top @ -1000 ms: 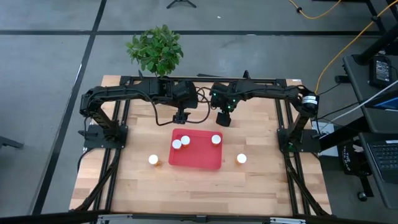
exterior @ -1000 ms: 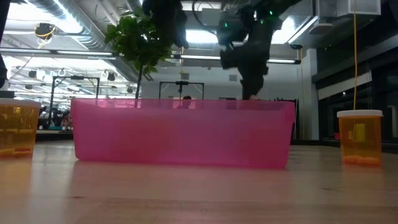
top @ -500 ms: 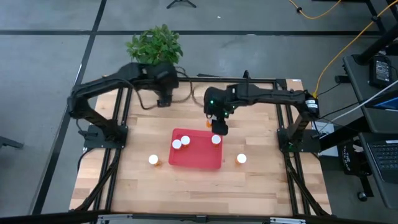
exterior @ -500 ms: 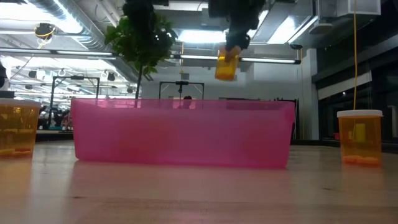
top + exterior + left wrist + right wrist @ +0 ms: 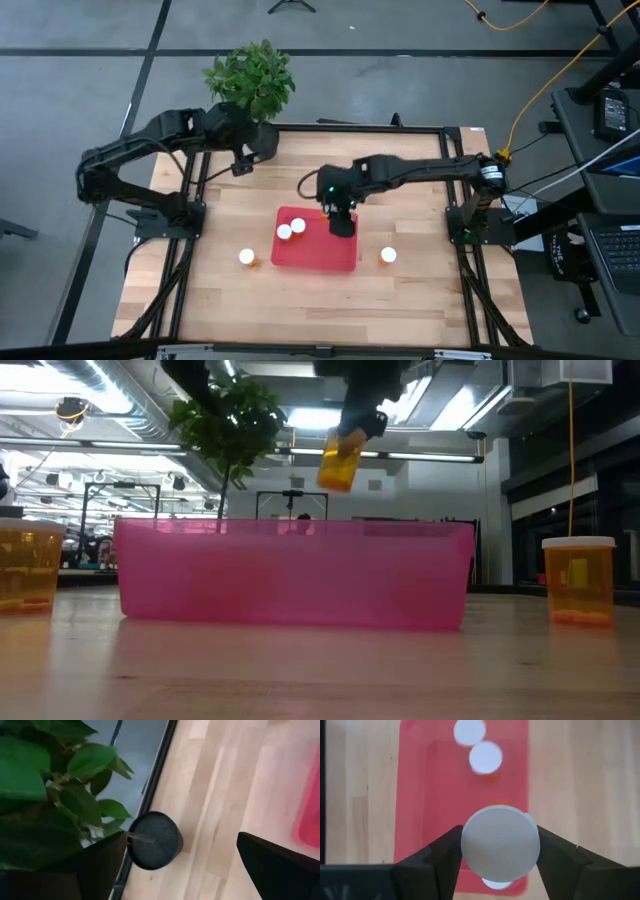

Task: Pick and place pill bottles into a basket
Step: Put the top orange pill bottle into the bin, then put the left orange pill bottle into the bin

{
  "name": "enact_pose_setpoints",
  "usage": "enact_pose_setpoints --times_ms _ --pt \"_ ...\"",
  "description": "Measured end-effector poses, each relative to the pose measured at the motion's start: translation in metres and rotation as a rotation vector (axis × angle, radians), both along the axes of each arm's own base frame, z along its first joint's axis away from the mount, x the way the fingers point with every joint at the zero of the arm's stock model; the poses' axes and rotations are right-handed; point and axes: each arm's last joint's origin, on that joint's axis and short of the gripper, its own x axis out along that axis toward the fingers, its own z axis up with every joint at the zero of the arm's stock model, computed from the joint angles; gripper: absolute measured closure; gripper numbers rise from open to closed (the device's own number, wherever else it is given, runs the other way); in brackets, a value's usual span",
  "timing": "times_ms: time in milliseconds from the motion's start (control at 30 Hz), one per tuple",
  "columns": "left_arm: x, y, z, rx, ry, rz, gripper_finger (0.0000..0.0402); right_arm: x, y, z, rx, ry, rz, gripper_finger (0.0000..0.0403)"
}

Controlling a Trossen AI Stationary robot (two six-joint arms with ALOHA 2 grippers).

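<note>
Fingers (image 5: pixel 437 857) of my right gripper (image 5: pixel 500 851) clench a pill bottle (image 5: pixel 338 460), now carried over the red tray (image 5: pixel 300 255); left gripper (image 5: pixel 175 865), fingers spread, has retreated beside the plant pot (image 5: pixel 153 840)

Four cameras, one table (image 5: pixel 420 300)

High view looks straight down; low view sits level at the table's 6 o'clock edge, close to the basket (image 5: pixel 290 575). Both wrist views look down; all share the basket.

Grey concrete floor (image 5: pixel 80 60), potted plant (image 5: pixel 250 78), wooden table (image 5: pixel 420 290), yellow cable (image 5: pixel 560 70), bright ceiling lights (image 5: pixel 300 420)
</note>
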Motion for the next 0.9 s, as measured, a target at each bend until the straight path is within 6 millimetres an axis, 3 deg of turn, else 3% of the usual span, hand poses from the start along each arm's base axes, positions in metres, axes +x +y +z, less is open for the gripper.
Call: enact_pose_setpoints --times_ms 200,467,633,900 --pt "-0.005 -0.014 -0.002 -0.003 -0.018 -0.049 0.0027 0.02 0.015 -0.044 -0.001 0.114 0.023 0.0182" --pt "-0.01 -0.028 -0.007 0.009 -0.007 -0.108 0.0027 0.043 0.016 -0.088 0.032 0.158 -0.041 0.0182" --pt "-0.015 -0.036 -0.005 0.009 -0.01 -0.138 0.0027 0.047 0.017 -0.102 0.045 0.185 -0.064 0.0174" --pt "-0.022 -0.042 -0.003 0.0 -0.029 -0.142 0.0027 0.048 0.017 -0.104 0.057 0.189 -0.117 0.0105"
